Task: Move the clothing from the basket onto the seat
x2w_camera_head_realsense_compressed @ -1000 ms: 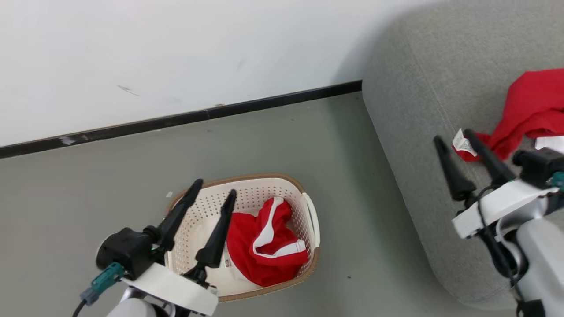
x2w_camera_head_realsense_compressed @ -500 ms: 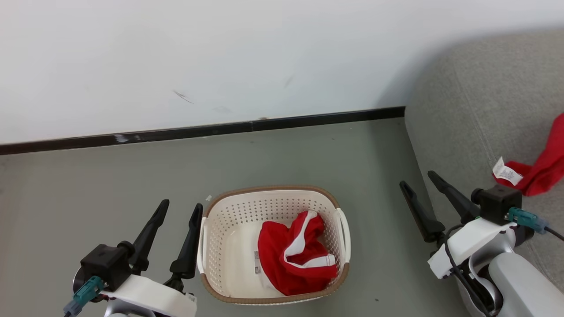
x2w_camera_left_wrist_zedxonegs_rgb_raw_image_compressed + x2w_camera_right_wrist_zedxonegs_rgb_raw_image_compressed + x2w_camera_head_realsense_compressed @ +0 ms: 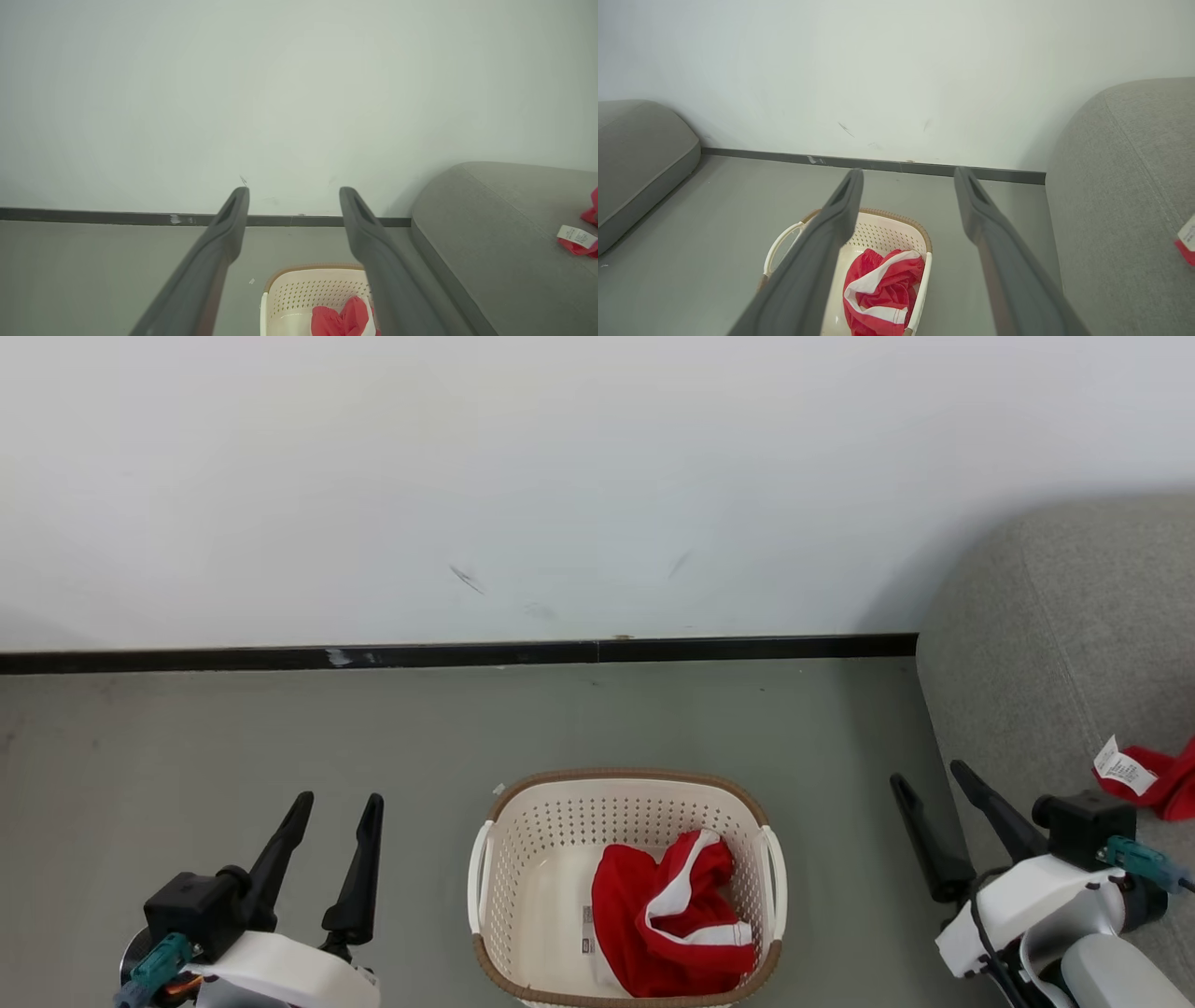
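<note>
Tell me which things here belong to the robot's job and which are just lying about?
Job: basket, red garment in it, sofa, red garment on the sofa.
Just there: floor, wall, black skirting, other grey cushion.

At the bottom centre of my head view stands the basket [image 3: 560, 826], an oval cream tub, upright, with perforated walls, a brown woven-look rim and white side handles [image 3: 777, 882]. A crumpled red garment [image 3: 653, 933] with white stripes folded through it lies bunched in its right half, leaving the left of the bottom bare. The seat [image 3: 1046, 644], grey woven fabric with a rounded edge, takes the right side of the frame, and at the far right edge a second red piece [image 3: 1158, 784] rests on it, its white care label [image 3: 1118, 768] turned up.
</note>
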Available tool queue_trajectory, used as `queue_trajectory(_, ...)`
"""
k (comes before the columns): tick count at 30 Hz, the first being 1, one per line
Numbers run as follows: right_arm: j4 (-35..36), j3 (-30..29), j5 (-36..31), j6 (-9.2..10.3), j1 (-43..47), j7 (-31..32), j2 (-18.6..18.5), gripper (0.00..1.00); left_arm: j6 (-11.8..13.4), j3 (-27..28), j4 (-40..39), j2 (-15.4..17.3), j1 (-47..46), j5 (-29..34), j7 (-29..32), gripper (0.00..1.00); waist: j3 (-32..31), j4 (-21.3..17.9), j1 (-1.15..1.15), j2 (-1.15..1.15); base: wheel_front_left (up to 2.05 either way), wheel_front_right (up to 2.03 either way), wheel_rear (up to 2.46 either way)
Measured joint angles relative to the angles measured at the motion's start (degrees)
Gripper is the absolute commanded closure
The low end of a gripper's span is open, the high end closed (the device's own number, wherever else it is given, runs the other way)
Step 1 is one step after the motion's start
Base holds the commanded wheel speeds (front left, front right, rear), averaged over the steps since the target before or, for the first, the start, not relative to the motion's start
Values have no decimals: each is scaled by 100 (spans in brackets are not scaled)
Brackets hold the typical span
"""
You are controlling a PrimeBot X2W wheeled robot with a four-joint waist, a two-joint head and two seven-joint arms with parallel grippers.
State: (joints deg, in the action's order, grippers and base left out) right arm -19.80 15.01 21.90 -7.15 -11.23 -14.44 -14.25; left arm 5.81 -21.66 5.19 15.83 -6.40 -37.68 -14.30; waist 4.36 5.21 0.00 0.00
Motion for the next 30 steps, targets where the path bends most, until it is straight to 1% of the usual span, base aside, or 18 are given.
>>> queue_trajectory(6,-100,-281,-200,0,370,0,107,0,-102,114,326,-77,131,-1,0,0,-234,109,0,0,0,0,0)
queue_trajectory(13,-103,-400,-405,0,633,0,250,0,-253,234,565,-138,247,-1,0,0,-475,146,0,0,0,0,0)
queue_trajectory(23,-60,-399,-647,0,792,0,437,0,-390,498,750,-158,354,30,0,0,-705,48,0,0,0,0,0)
queue_trajectory(30,-48,-436,-723,0,898,0,490,0,-415,638,769,-175,393,99,0,0,-769,-42,0,0,0,0,0)
